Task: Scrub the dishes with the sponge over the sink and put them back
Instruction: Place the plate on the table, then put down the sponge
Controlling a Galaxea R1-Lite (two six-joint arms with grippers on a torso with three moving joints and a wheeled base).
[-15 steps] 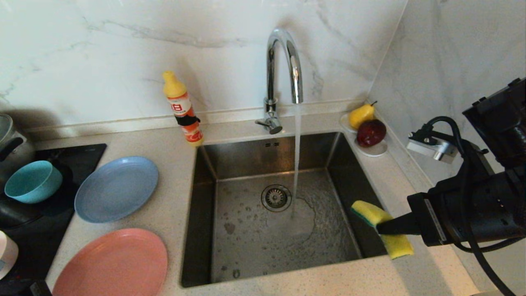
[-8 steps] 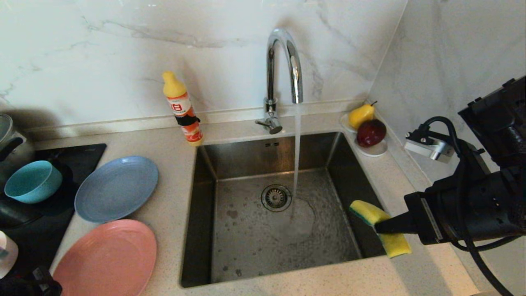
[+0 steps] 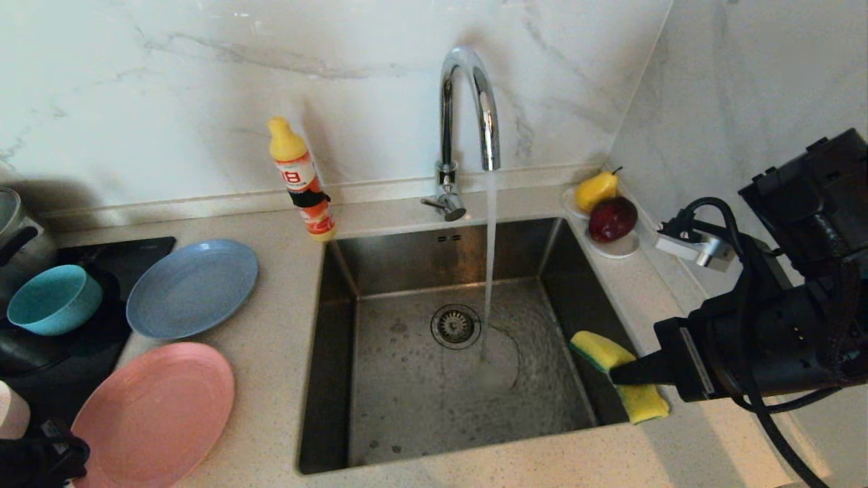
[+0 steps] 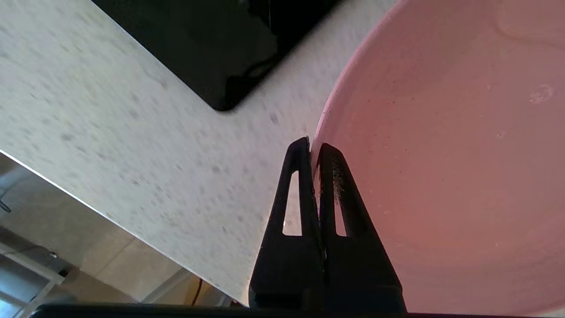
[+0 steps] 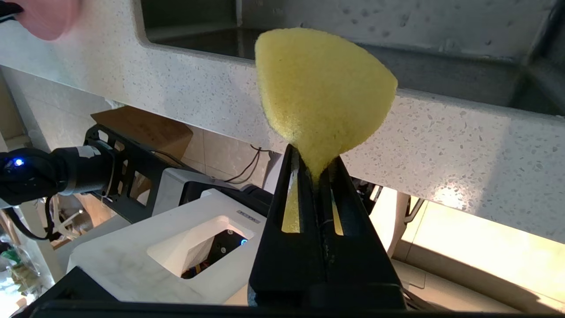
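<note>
My left gripper is shut on the rim of the salmon-pink plate. That plate is at the counter's front left, and the gripper shows as a dark shape at its near-left edge. The grey-blue plate lies just behind it, and the teal bowl sits farther left on the black hob. My right gripper is shut on the bent yellow sponge over the sink's right wall. The sponge bulges out past the gripper.
Water runs from the chrome tap into the basin beside the drain. A yellow-and-orange soap bottle stands behind the sink's left corner. A white dish with a pear and an apple sits back right. A steel pot is at the far left.
The pink plate has shifted left and toward the back with my left gripper on its rim. The grey-blue plate has slid toward the back. The right gripper and sponge edged slightly left.
</note>
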